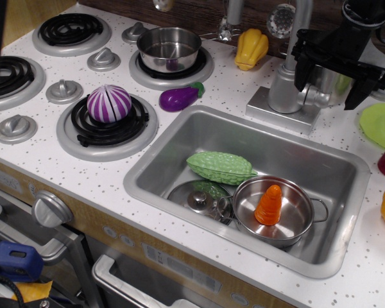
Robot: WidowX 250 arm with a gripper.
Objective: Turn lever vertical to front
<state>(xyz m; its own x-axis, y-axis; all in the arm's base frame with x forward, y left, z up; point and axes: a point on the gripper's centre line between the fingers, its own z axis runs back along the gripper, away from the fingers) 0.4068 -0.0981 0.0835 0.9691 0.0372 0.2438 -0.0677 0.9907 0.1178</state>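
Note:
The lever (316, 97) is a short silver stub that sticks out to the right from the thick faucet body (283, 86), behind the sink. My black gripper (330, 85) hangs from above right over it. Its fingers (301, 74) are spread, one near the faucet body and one to the right, so the lever lies roughly between and just below them. The gripper is open and holds nothing. The thin spout pipe (300, 22) rises behind the gripper. I cannot tell whether a finger touches the lever.
The sink (179, 151) holds a green gourd (219, 167), a lid (197, 199) and a pot with an orange carrot (269, 205). An eggplant (178, 97), a yellow pepper (251, 48), a back pot (169, 48) and a green plate (380, 123) are nearby.

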